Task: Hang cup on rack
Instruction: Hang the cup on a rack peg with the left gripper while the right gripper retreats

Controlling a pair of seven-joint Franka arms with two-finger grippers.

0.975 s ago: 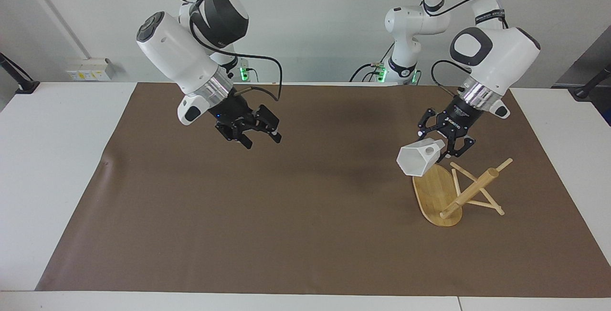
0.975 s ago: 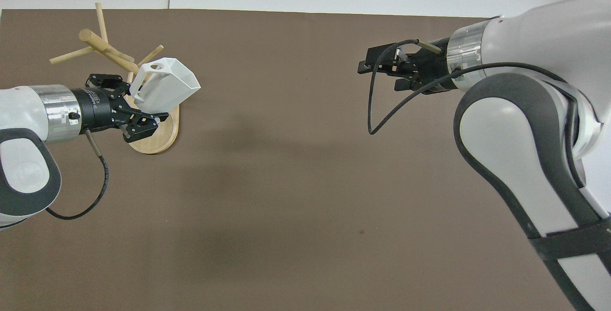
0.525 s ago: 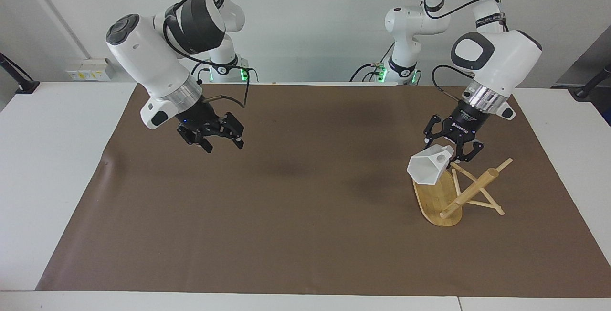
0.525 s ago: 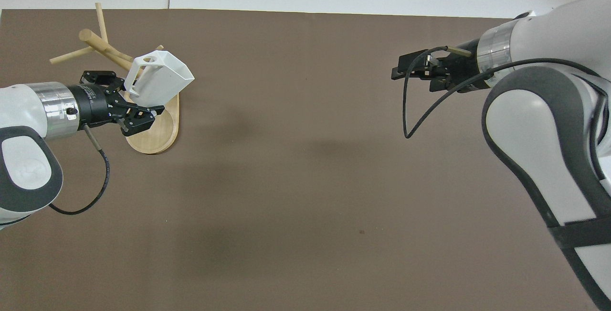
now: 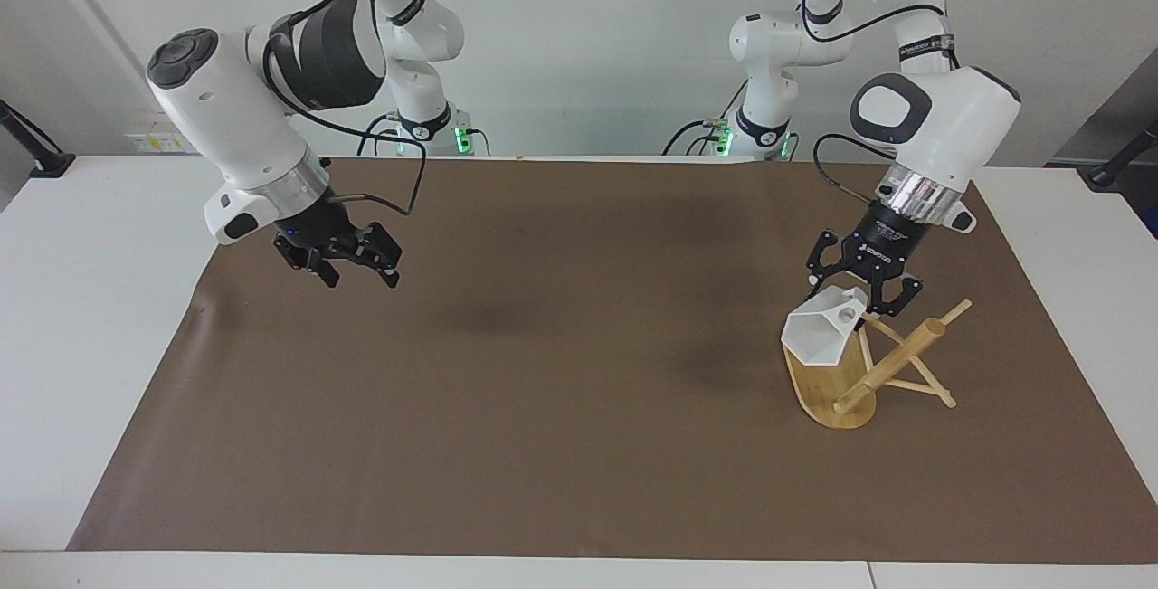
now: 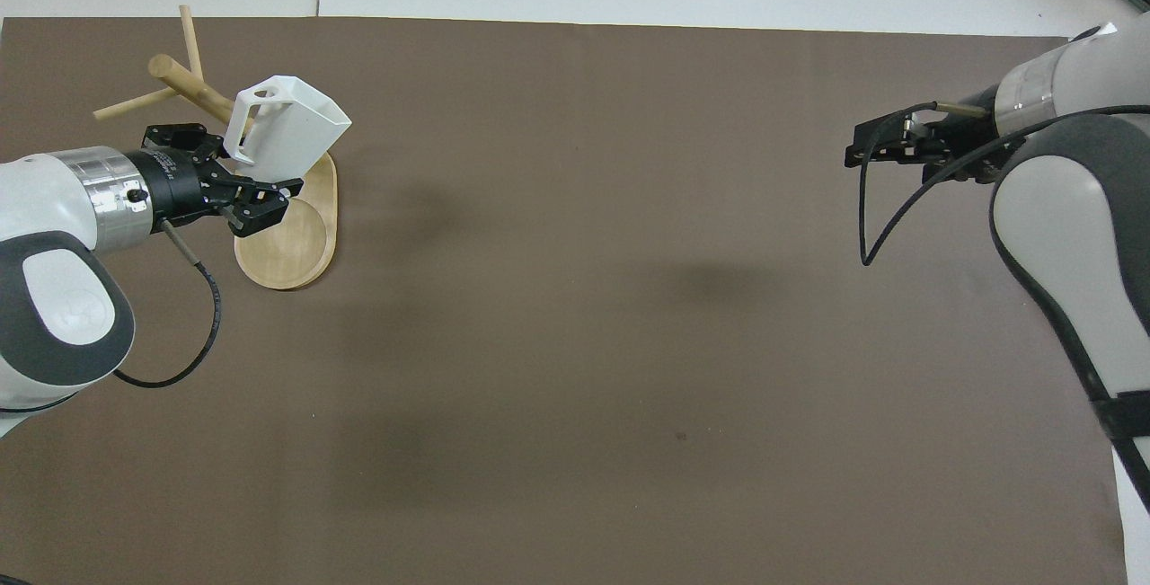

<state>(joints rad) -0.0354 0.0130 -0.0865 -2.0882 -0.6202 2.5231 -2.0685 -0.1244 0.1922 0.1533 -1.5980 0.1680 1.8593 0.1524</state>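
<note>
The white faceted cup (image 5: 817, 337) hangs tilted in my left gripper (image 5: 859, 298), which is shut on its handle side. The cup is over the oval base (image 5: 828, 385) of the bamboo rack, with its pierced handle (image 5: 849, 309) close to a thin peg (image 5: 879, 327) near the post (image 5: 891, 363). I cannot tell whether the handle touches the peg. In the overhead view the cup (image 6: 289, 124) covers part of the rack (image 6: 286, 239) beside the left gripper (image 6: 235, 173). My right gripper (image 5: 351, 263) is open and empty, up over the mat at the right arm's end; it also shows in the overhead view (image 6: 885, 146).
A brown mat (image 5: 579, 408) covers most of the white table (image 5: 90, 318). The rack stands on the mat toward the left arm's end.
The left gripper has carried the cup lower and closer to the rack's post and pegs. The right arm has drawn back toward its own end of the table.
</note>
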